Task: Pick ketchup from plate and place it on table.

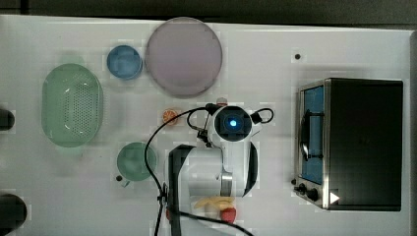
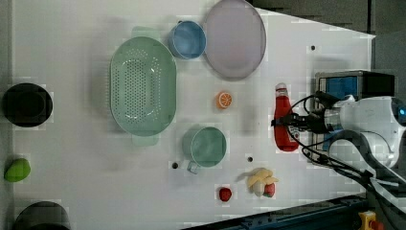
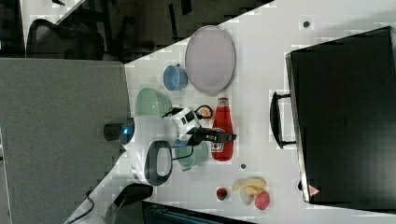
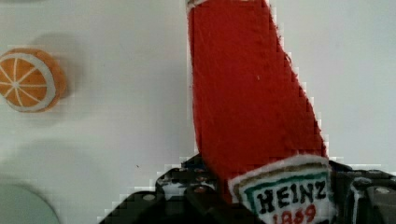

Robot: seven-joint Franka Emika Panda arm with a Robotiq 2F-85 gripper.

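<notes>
Left view puts the ketchup (image 2: 285, 122) held above the table (image 2: 86, 158), well apart from the plate (image 2: 234, 38), which sits bare. I judge I'm at the placing step, with the bottle not yet set down. My gripper (image 2: 283, 121) sits across the bottle's middle, fingers part-way apart and on either side of it, holding it up. Next I'd lower the bottle to the table, then spread the fingers fully and lift straight up, without dragging the bottle toward the orange slice (image 2: 224, 100).
</notes>
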